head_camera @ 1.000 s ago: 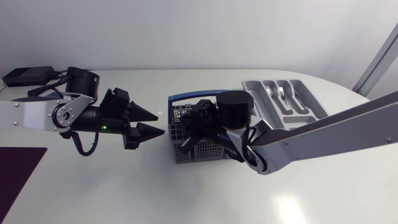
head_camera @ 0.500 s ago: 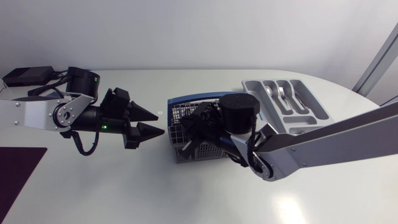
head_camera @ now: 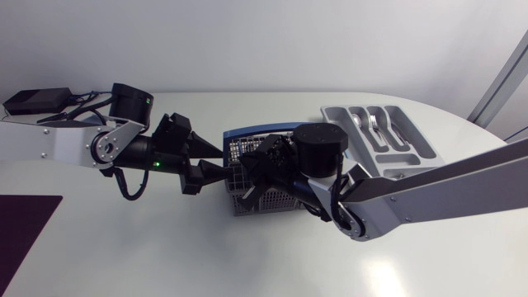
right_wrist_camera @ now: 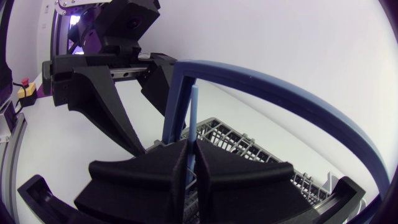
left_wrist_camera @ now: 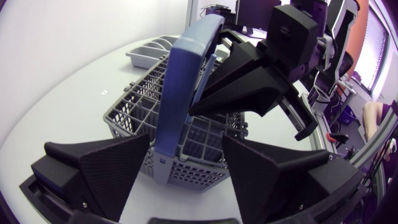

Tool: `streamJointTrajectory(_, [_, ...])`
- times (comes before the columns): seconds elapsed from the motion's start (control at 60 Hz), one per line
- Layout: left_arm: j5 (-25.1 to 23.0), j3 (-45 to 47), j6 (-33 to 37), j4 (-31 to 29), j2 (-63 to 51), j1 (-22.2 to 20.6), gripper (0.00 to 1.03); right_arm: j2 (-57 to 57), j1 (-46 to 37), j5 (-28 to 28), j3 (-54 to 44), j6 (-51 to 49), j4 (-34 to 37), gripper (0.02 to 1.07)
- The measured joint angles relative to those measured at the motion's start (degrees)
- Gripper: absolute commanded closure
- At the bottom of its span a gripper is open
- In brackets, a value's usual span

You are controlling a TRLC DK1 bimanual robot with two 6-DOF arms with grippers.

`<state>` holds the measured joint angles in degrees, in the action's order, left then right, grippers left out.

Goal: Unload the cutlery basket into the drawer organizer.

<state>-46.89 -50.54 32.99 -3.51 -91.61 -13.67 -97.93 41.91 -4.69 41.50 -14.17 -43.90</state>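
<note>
A grey mesh cutlery basket [head_camera: 264, 202] with a blue arched handle [head_camera: 247, 129] stands mid-table. My right gripper [head_camera: 250, 175] reaches in over it from the right. In the right wrist view that gripper [right_wrist_camera: 191, 163] is shut on a thin light-blue cutlery handle [right_wrist_camera: 194, 118] that stands upright between its fingers. My left gripper [head_camera: 221, 162] is at the basket's left end. It stands open [left_wrist_camera: 186, 180], one finger on each side of the handle's foot [left_wrist_camera: 171, 143], with gaps showing. The grey drawer organizer [head_camera: 363, 107] lies at the back right.
A fork and other cutlery [head_camera: 371, 124] lie in the organizer's compartments. A black box with cables [head_camera: 33, 101] sits at the back left, and a dark mat [head_camera: 25, 227] lies at the front left edge. My two grippers are close together over the basket.
My left arm has moved right, bringing its open gripper from clear of the basket up to its left end. The right gripper has stayed shut above the basket.
</note>
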Motion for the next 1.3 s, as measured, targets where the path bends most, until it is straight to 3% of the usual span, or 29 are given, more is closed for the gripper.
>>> streamJointTrajectory(0.117, [0.0, -0.1, 0.0, 1.2, -0.8, 0.0, 0.07, 0.1, 0.0, 0.0, 0.0, 0.0, 0.0, 0.97])
streamJointTrajectory(0.2, [0.3, -0.1, 0.0, 1.5, -1.4, 0.0, 0.21, 0.1, 0.0, 0.2, 0.0, 0.0, 0.0, 0.97])
streamJointTrajectory(0.233, [0.5, -0.1, 0.0, 1.5, -1.6, 0.0, 0.28, 0.1, 0.0, 0.2, 0.0, 0.0, 0.0, 0.97])
streamJointTrajectory(0.283, [0.7, -0.1, 0.0, 1.5, -1.9, 0.0, 0.49, 0.1, 0.0, 0.2, 0.0, 0.0, 0.0, 0.97])
streamJointTrajectory(0.383, [1.0, -0.1, 0.0, 1.7, -1.9, 0.0, 0.78, 0.1, -0.1, 0.2, 0.0, 0.0, 0.0, 0.97])
streamJointTrajectory(0.417, [1.3, -0.1, 0.0, 1.8, -1.9, 0.1, 0.82, 0.1, -0.1, 0.2, 0.0, 0.0, 0.0, 0.97])
streamJointTrajectory(0.85, [0.7, 0.9, 0.0, 1.7, 1.2, -1.3, 0.83, 0.5, -1.1, -0.2, -0.2, -0.3, 0.0, 0.97])
streamJointTrajectory(1.3, [0.5, -0.3, 0.0, 2.6, -3.0, -3.5, 0.83, 2.4, -1.2, 0.0, -1.6, -1.1, 0.0, 0.97])
